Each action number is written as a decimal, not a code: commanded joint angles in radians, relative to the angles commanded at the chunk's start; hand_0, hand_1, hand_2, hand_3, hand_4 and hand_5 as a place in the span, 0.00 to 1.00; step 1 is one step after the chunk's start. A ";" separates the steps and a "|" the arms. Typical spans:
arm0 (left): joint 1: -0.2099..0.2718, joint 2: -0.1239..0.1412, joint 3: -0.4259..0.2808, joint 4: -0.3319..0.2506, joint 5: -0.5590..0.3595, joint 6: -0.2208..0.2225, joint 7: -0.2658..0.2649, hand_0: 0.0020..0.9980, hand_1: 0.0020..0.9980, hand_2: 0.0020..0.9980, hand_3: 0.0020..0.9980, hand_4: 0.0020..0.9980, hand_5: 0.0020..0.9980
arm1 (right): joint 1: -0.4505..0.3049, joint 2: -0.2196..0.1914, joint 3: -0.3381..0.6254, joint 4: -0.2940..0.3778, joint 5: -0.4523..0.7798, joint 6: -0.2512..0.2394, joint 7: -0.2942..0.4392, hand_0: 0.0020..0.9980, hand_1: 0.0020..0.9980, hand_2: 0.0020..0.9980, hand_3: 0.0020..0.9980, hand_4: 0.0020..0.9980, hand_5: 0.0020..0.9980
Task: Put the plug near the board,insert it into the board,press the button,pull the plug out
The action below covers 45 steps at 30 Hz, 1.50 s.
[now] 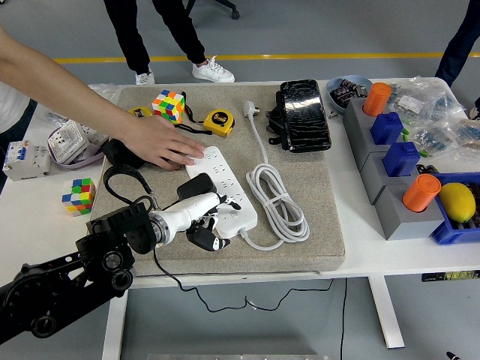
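Note:
The white power strip [229,187] lies on the grey mat [315,225], left of centre. A person's hand [161,142] reaches in from the left and presses flat on the strip's far end. My left hand [201,219], white with black fingers, sits at the strip's near-left edge. Its fingers are curled and empty beside a black plug [196,185], which is clear of the sockets. The plug's black cable [118,178] loops back to the left. My right arm is out of view.
The strip's coiled white cord [277,199] and white plug [251,110] lie to its right. Behind it are a yellow tape measure [219,121], a colour cube [169,105] and a black pouch [304,116]. Another cube [79,195] sits left; grey blocks with orange cups [420,193] stand right.

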 joint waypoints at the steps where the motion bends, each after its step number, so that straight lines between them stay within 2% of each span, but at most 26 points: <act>1: 0.000 0.000 0.001 0.002 -0.002 -0.001 -0.001 0.06 0.03 0.12 0.83 0.75 0.00 | 0.000 0.000 0.000 0.000 0.000 0.000 0.000 0.57 0.64 0.60 0.54 0.93 0.47; 26: 0.000 -0.006 0.021 0.054 -0.034 -0.011 0.005 0.06 0.03 0.12 0.82 0.76 0.00 | -0.002 -0.001 0.010 0.006 -0.011 -0.001 0.001 0.58 0.64 0.60 0.54 0.93 0.47; 39: 0.002 0.000 -0.012 0.021 -0.034 0.012 -0.029 0.06 0.03 0.12 0.81 0.76 0.00 | 0.000 -0.002 0.005 0.006 -0.009 0.000 0.001 0.57 0.64 0.60 0.54 0.93 0.47; 45: 0.011 0.002 -0.027 0.024 -0.044 0.044 -0.080 0.06 0.03 0.13 0.81 0.76 0.00 | 0.001 -0.002 0.000 0.006 -0.009 0.000 0.001 0.58 0.64 0.60 0.54 0.93 0.47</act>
